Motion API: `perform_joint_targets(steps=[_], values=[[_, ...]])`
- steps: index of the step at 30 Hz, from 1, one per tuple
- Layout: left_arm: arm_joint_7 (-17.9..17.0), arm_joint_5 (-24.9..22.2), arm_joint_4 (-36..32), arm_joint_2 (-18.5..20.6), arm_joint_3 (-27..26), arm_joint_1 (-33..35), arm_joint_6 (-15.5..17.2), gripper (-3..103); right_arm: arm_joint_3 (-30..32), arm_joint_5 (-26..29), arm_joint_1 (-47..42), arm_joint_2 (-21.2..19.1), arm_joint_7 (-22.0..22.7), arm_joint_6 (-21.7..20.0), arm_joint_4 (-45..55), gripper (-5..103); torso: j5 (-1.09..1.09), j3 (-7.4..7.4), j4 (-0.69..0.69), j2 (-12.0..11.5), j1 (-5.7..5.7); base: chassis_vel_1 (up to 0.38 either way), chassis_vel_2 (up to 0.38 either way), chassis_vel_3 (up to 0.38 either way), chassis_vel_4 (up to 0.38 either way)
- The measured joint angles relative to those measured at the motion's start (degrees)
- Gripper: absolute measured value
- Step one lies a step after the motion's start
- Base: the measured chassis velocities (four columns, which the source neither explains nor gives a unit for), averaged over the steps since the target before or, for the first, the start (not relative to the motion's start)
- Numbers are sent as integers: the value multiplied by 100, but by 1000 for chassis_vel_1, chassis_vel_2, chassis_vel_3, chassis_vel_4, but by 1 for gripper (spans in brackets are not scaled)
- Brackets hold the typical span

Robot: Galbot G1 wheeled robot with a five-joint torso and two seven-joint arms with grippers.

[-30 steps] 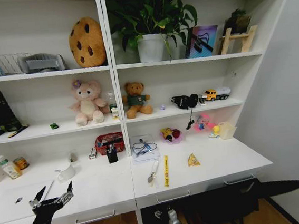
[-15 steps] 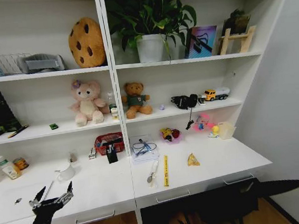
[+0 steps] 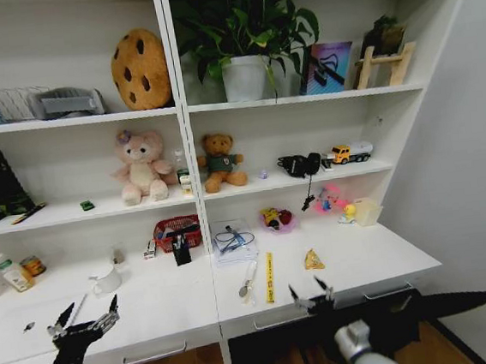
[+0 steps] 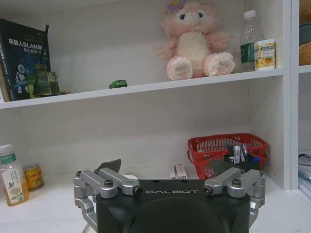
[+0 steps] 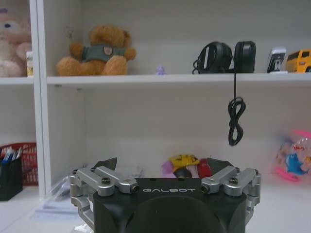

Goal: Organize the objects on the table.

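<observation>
White desk (image 3: 169, 305) runs under the shelves, and the clutter sits around the red basket (image 3: 177, 232) at its back: a black pen holder (image 3: 182, 251) just in front of the basket, a white mug (image 3: 108, 280) to its left, a yellow ruler (image 3: 269, 276) and a small yellow packet (image 3: 314, 261) to its right. The tiny green car (image 3: 87, 205) is on the shelf up and left of the basket, beside the pink plush (image 3: 142, 167). The left gripper (image 3: 86, 322) hovers over the desk's front left edge, fingers spread and holding nothing. The right gripper (image 3: 311, 292) is at the front edge right of the basket, also spread and empty
</observation>
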Motion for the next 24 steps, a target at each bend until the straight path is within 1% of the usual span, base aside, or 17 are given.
perform_joint_targets(steps=[3, 5, 13, 24], values=[[0, 0, 0, 0, 0, 0, 0, 100, 63, 96, 109, -85, 49, -27, 2, 100, 0, 0, -1, 0, 0, 0, 0, 0, 0], [0, 0, 0, 0, 0, 0, 0, 100, 175, 112, 125, -115, 59, 146, -132, 100, 1, 0, -3, 0, 0, 0, 0, 0, 0], [0, 0, 0, 0, 0, 0, 0, 100, 400, 112, 2, -51, 20, 191, -284, 100, 0, 0, -3, -1, 0, 0, 0, 0, 0], [0, 0, 0, 0, 0, 0, 0, 100, 297, 169, 149, -27, 20, 253, -478, 100, -2, 0, -2, 0, 0, -14, -11, 19, 15]])
